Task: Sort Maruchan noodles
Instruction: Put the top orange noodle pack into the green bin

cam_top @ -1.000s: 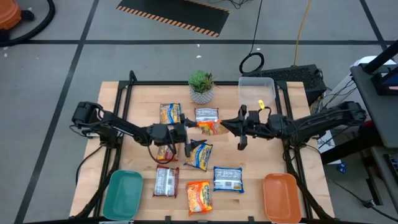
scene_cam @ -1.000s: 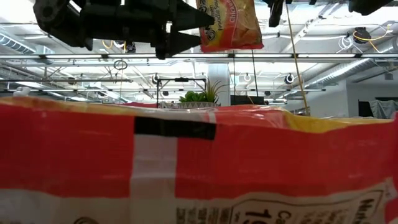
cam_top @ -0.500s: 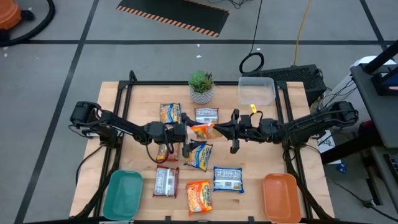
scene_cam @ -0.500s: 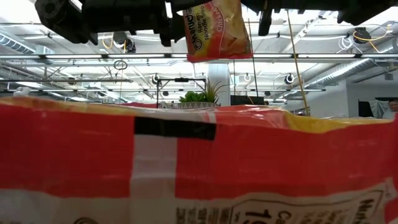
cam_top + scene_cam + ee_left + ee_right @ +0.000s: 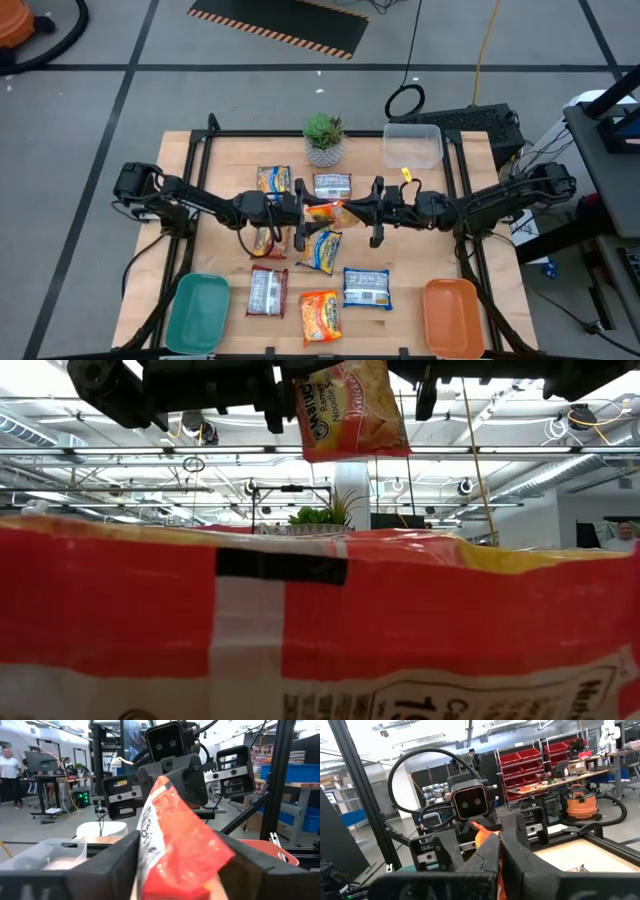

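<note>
Above mid-table, both grippers — left gripper (image 5: 300, 213), right gripper (image 5: 352, 209) — pinch orange packet (image 5: 326, 211), aloft.

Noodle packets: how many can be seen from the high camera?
8: seven lie on the table, four behind and under the grippers, three in front; an orange packet hangs between the left gripper and right gripper. Arms may hide others.

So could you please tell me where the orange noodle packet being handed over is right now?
In the high view the orange packet hangs above the table's middle, between the left gripper and right gripper, just below the white-labelled packet.
</note>
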You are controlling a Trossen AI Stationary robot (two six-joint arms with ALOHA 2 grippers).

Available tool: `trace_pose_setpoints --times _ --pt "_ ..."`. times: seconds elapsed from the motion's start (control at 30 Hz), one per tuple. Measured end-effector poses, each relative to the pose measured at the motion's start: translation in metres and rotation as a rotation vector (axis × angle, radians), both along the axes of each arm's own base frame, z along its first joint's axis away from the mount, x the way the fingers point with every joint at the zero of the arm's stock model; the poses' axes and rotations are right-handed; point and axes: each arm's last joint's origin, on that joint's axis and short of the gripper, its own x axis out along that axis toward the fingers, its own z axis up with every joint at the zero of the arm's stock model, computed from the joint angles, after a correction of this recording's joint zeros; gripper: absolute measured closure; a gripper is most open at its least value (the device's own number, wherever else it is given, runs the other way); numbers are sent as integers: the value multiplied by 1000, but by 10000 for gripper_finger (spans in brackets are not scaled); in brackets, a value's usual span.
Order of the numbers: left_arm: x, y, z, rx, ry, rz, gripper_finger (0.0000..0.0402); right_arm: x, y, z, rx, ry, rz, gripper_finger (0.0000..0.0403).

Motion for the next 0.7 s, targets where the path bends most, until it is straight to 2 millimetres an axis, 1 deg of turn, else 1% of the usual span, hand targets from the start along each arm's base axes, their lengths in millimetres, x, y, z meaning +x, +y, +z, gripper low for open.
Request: trace_pose_setpoints --times 0.2,0.3,0.37,0.5,0.63,0.7 --pt "0 -4 0 0 0 -9 257 0 0 0 -1 0 7 399" --pt "0 -4 0 4 0 -10 284 0 0 0 -5 0 6 389" --pt "0 -4 0 7 0 -21 290 0 0 0 -9 -1 6 379" --pt "0 -5 0 3 -1 -58 288 -2 0 4 -23 -17 2 347" --pt "-4 -7 7 -15 1 -116 287 -9 -1 12 -20 -36 -4 295" --pt "-8 -7 10 -7 38 -128 287 -14 -2 16 -21 -26 -3 266"
